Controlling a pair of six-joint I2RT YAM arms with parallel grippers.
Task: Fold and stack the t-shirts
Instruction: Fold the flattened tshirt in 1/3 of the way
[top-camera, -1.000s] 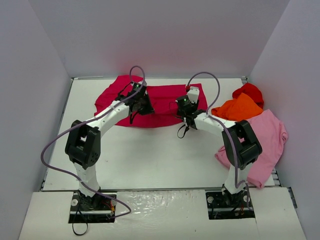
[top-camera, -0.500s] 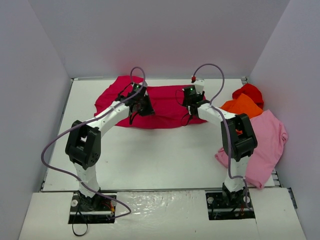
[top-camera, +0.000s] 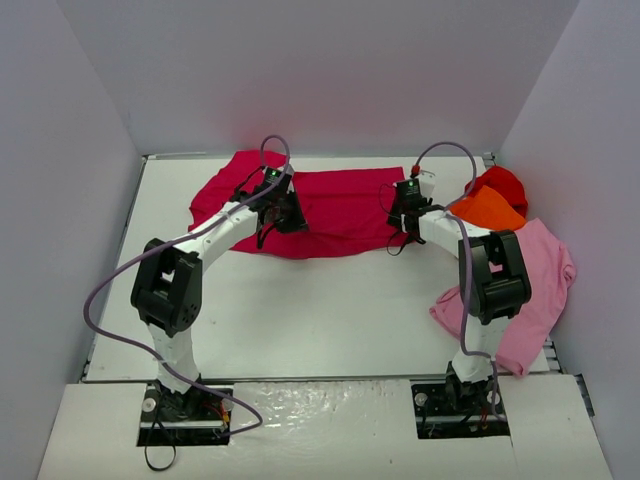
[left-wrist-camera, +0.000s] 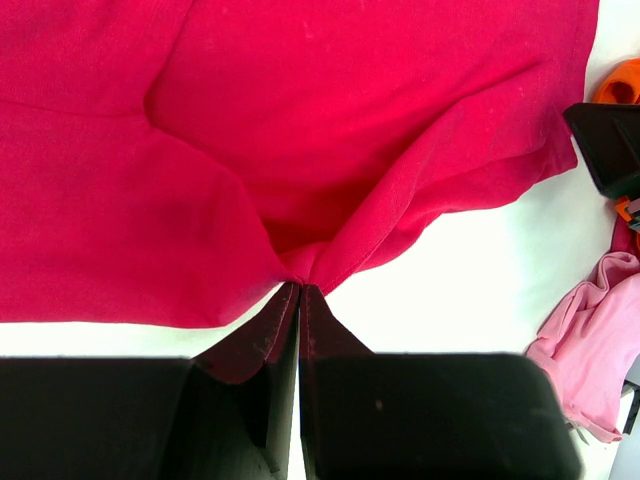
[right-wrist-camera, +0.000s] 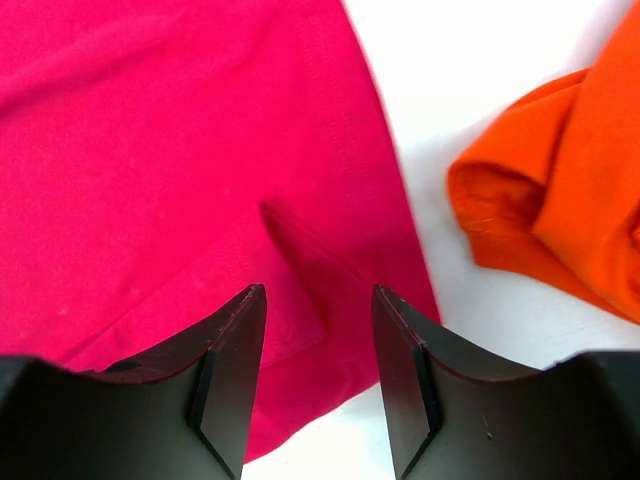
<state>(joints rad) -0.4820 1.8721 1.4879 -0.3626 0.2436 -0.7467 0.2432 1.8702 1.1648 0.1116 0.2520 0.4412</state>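
Note:
The crimson-magenta t-shirt lies spread across the back middle of the table. My left gripper is shut on its near edge; in the left wrist view the cloth puckers into the closed fingertips. My right gripper stands open just above the shirt's right near corner, with nothing between the fingers. The orange t-shirt is bunched just right of that corner. Behind it sits the red t-shirt, and the light pink t-shirt lies at the right edge.
White walls close in the table at the back and on both sides. The pink shirt hangs partly over the table's right near corner. Bare white tabletop stretches between the crimson shirt and the arm bases.
My right gripper has travelled right, from the right part of the crimson shirt to its right near corner, staying open. The left gripper has kept its hold and barely moved.

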